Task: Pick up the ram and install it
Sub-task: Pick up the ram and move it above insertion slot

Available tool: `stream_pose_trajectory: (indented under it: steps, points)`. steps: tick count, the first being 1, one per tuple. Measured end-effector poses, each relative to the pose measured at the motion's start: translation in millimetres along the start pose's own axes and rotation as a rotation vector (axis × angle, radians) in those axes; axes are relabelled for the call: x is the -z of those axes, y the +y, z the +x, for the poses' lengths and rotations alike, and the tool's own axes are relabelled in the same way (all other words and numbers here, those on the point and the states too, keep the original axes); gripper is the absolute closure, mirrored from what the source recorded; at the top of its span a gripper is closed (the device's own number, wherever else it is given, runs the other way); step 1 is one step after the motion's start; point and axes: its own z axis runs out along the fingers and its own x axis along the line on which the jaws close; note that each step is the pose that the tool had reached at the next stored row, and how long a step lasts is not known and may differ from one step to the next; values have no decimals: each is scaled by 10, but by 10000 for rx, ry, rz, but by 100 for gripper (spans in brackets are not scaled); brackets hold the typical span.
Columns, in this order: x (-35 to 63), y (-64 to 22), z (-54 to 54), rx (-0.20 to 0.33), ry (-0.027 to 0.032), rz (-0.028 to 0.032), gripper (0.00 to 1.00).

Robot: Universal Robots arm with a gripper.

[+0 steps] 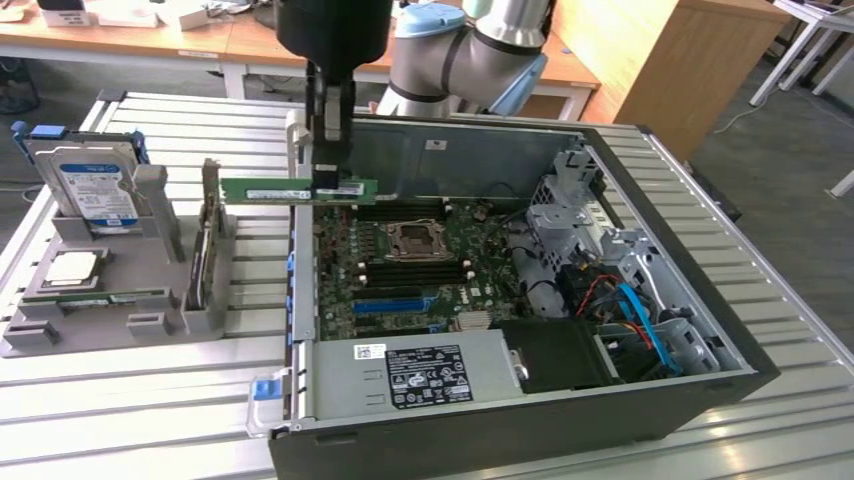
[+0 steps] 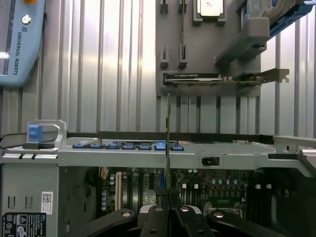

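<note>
The ram (image 1: 274,190) is a long green stick held level in the air, over the wall of the open computer case that lies toward the exterior view's left. My gripper (image 1: 334,186) comes down from above and is shut on the stick's end nearest the case interior. The free end points toward the grey holder. In the wrist view the ram (image 2: 168,148) shows edge-on as a thin line rising from my gripper (image 2: 168,210), above the case wall and motherboard. The dark memory slots (image 1: 400,212) lie beside the processor socket (image 1: 416,240), below and to the exterior view's right of the stick.
A grey holder (image 1: 80,320) on the slatted table carries a hard drive (image 1: 87,185), a processor chip (image 1: 74,268) and an upright dark card (image 1: 207,250). Inside the case (image 1: 694,340) are the motherboard (image 1: 387,290), a power supply (image 1: 414,375), a drive cage and cables.
</note>
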Motion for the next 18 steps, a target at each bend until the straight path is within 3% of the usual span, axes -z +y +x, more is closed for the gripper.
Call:
stream_pose_trajectory:
  steps: [18]
  points:
    - [15,-552,0,22,0,1,88]
